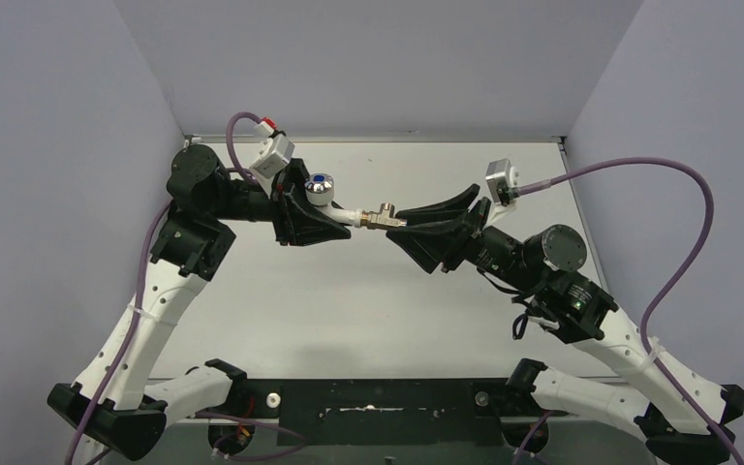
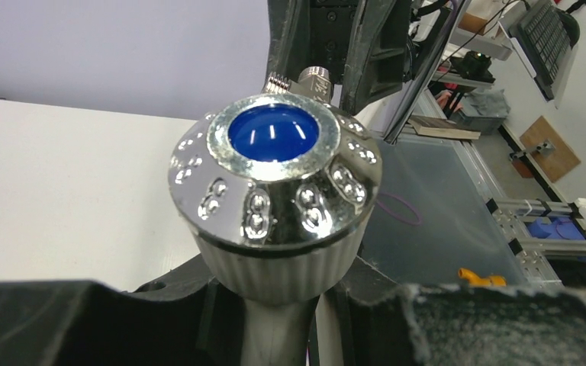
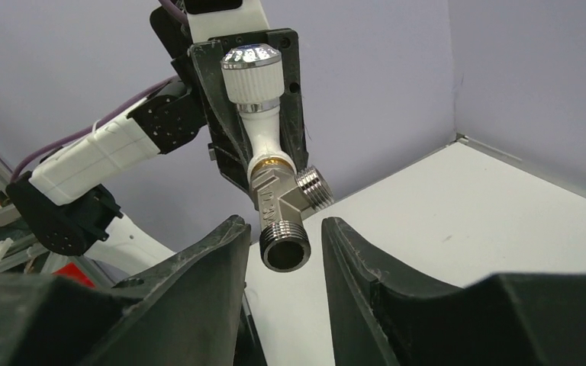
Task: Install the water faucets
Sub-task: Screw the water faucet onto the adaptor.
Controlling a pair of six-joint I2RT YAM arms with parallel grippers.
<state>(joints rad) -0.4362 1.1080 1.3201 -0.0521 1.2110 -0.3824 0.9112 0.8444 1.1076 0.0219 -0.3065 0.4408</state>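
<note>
– White table (image 1: 349, 320), grey walls (image 1: 378, 68). Where's the water faucet (image 3: 271, 164)?
– Up in the air, well clear of the table, bridging the gap between the 2 sets of jaws. The left jaws are clamped on its white stem (image 3: 262, 130), just under the chrome knob (image 2: 275, 191) with the blue dot (image 2: 273, 132).
– And the right jaws?
– Parted. They stand either side of the lower threaded end (image 3: 284, 245) of the metal fitting (image 3: 282, 200), with a sliver of gap on both sides. They grip nothing.
– How will it handle?
– Small and rigid, I'd judge. The fitting looks like solid metal, so it's probably dense for its size. The stem looks like plastic and is likely the weak point under any twisting load.
– Slippery?
– The chrome surely is, and the knob probably turns, so it's a poor place to hold.
– Best hold, then?
– The stem for steadying, as now. For turning, the fitting's blocky body or 1 of its threaded ends, squeezed squarely so the threads aren't marred.
</note>
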